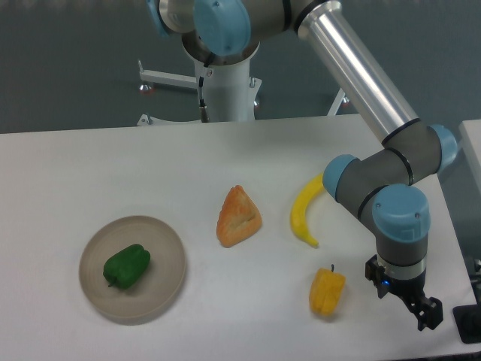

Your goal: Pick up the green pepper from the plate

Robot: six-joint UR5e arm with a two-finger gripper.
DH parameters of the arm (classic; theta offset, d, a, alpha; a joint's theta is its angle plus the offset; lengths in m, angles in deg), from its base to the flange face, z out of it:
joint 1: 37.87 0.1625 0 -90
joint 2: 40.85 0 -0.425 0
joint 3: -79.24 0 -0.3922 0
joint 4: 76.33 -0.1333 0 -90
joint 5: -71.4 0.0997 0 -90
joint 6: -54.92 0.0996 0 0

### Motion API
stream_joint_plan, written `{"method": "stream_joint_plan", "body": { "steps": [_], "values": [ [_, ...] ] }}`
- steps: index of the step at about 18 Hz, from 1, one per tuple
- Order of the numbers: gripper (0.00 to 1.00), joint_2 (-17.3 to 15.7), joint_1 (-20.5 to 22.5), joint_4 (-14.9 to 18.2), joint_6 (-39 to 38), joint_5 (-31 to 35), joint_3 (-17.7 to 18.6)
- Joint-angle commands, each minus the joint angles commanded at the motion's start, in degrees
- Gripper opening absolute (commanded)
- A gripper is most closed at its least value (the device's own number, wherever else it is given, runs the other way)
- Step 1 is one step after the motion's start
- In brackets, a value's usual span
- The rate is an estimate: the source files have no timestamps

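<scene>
Camera view, first speaker: Where is the green pepper [127,265] placed, and has anything been done to it?

Second speaker: It is seen lying on the plate [167,282], slightly left of the middle, with its stem end turned toward the lower left. The plate is set at the left of the white worktop [113,173]. The pepper is untouched, so the task is judged to be at its very first step: the approach has not been made.

First speaker: And the gripper [409,301]?

Second speaker: It is held at the far right, low over the worktop near the front edge, just beside the yellow pepper [327,292] and well apart from the plate. Nothing is carried. The fingers [428,313] are viewed from an awkward angle and are dark against dark, so whether they are apart or together cannot be told.

First speaker: What is called for next?

Second speaker: A long sweep leftward across the worktop is needed, with enough height kept so that the yellow pepper, the banana [304,211] and the orange wedge-shaped piece [238,216] are cleared. The fingers should then be brought above the green pepper, spread wider than its lumpy body, lowered around it without the plate rim being struck, and closed on its sides before it is lifted
</scene>
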Motion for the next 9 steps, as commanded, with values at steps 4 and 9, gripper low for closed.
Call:
{"method": "stream_joint_plan", "body": {
  "steps": [4, 9],
  "values": [
    [1.00, -0.52, -0.70, 0.00, -0.78, 0.09, 0.78],
    [1.00, -6.23, -1.58, 0.09, -3.86, -1.05, 7.98]
  ]
}}
